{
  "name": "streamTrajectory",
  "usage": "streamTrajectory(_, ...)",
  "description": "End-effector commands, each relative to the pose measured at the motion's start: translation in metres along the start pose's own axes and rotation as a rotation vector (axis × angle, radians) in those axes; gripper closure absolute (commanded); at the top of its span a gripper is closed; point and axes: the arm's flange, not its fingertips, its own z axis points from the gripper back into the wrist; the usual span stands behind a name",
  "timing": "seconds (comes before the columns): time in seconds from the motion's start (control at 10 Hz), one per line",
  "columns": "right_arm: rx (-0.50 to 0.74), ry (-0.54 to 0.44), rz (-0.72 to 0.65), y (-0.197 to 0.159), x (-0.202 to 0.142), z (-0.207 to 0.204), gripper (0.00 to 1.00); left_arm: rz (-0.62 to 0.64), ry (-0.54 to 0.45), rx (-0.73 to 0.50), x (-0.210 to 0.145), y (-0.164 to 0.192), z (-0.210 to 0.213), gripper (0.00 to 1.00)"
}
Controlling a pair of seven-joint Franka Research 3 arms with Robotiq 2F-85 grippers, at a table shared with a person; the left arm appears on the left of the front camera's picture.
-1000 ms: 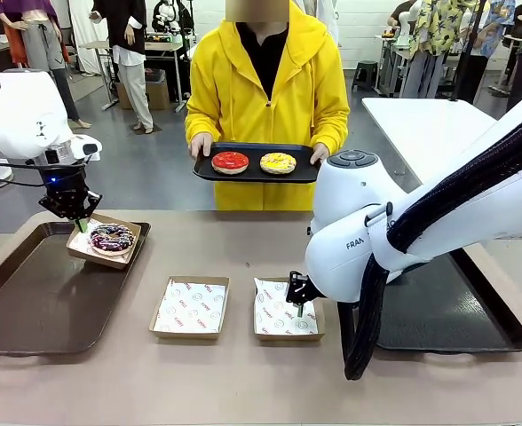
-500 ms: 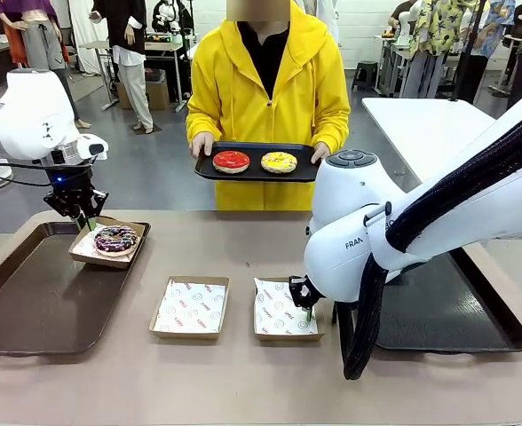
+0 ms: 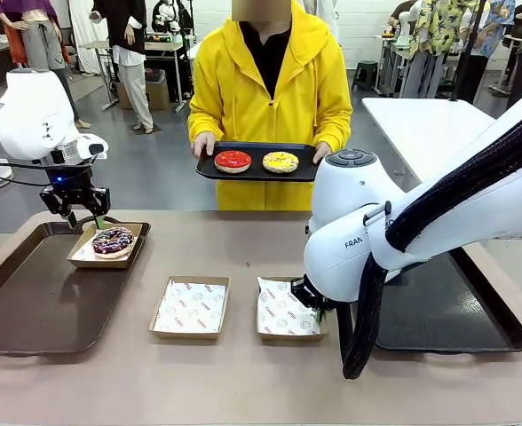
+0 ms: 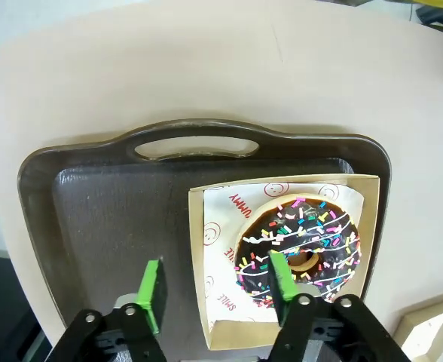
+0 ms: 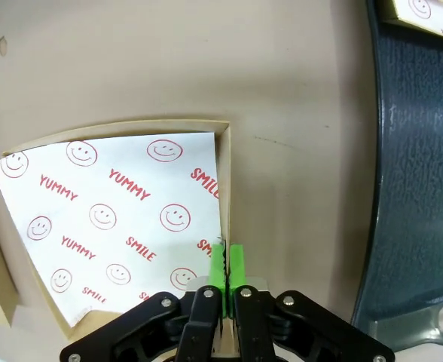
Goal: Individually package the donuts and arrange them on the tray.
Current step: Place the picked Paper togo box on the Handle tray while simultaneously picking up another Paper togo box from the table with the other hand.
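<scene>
A dark iced donut with sprinkles (image 3: 113, 240) (image 4: 300, 253) lies in a paper-lined cardboard box (image 4: 203, 226) on the far right part of the brown tray (image 3: 30, 302). My left gripper (image 3: 83, 219) (image 4: 218, 286) is open just above the box, its green pads either side of one box wall without gripping it. My right gripper (image 5: 226, 264) is shut on the right wall of an empty paper-lined box (image 3: 288, 312) (image 5: 116, 219). A red donut (image 3: 233, 161) and a yellow donut (image 3: 280, 161) lie on a black tray (image 3: 257, 175) held by the person.
A second empty lined box (image 3: 190, 308) sits on the table left of the held one. A dark tray (image 3: 456, 311) (image 5: 417, 151) lies at the right, close beside my right gripper. The person in yellow stands at the far edge.
My left gripper has opened and let go of the donut box, which now rests flat on the brown tray. My right gripper has closed on the empty box's wall.
</scene>
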Motion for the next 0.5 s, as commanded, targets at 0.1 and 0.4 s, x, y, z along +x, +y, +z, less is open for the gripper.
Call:
streamTrajectory(0.1, -0.017, -0.028, -0.011, 0.0064, 0.0016, -0.0044, 1.00, -0.020, -0.013, 0.004, -0.0048, 0.0034, 0.0033, 0.00)
streamTrajectory(0.4, -0.009, -0.013, -0.020, 0.0063, 0.0035, 0.0009, 1.00, -0.014, -0.006, -0.021, -0.0109, 0.0055, 0.0103, 0.00)
